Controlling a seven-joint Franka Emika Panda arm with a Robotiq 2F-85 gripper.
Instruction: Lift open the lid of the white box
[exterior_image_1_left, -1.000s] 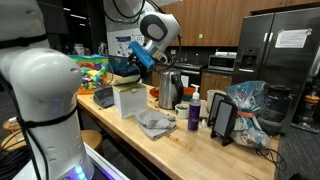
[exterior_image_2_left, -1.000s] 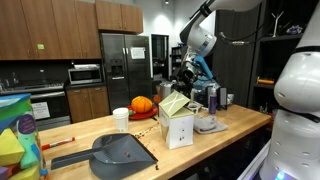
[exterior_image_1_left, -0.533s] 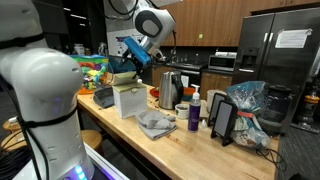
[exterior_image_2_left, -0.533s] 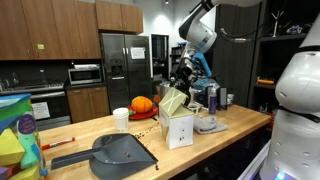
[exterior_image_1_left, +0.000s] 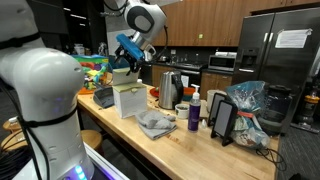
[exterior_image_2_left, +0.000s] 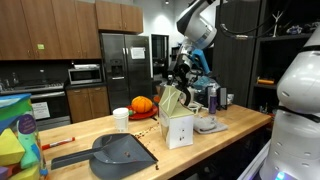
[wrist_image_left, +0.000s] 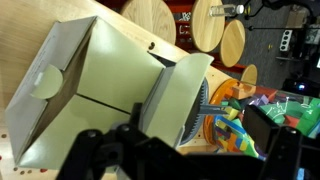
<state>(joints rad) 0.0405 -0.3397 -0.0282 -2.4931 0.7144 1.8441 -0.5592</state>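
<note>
**Lid raised, box near the counter edge**

We see the white box (exterior_image_2_left: 178, 128) on the wooden counter (exterior_image_2_left: 110, 128), its lid (exterior_image_2_left: 173, 101) tilted up under the gripper (exterior_image_2_left: 180, 77). The jaws are open and do not pinch it. Its inside is hidden.

White box (exterior_image_2_left: 178, 128) on the counter (exterior_image_2_left: 120, 128), lid (exterior_image_2_left: 172, 101) tilted up above it, dustpan (exterior_image_2_left: 118, 152) beside

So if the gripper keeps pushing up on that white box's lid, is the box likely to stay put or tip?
It could well tip or slide. The white box looks like thin folded card, so probably light. It stands tall on a small base, and the raised lid is pushed up by the open gripper. The lid itself probably flexes.
</note>
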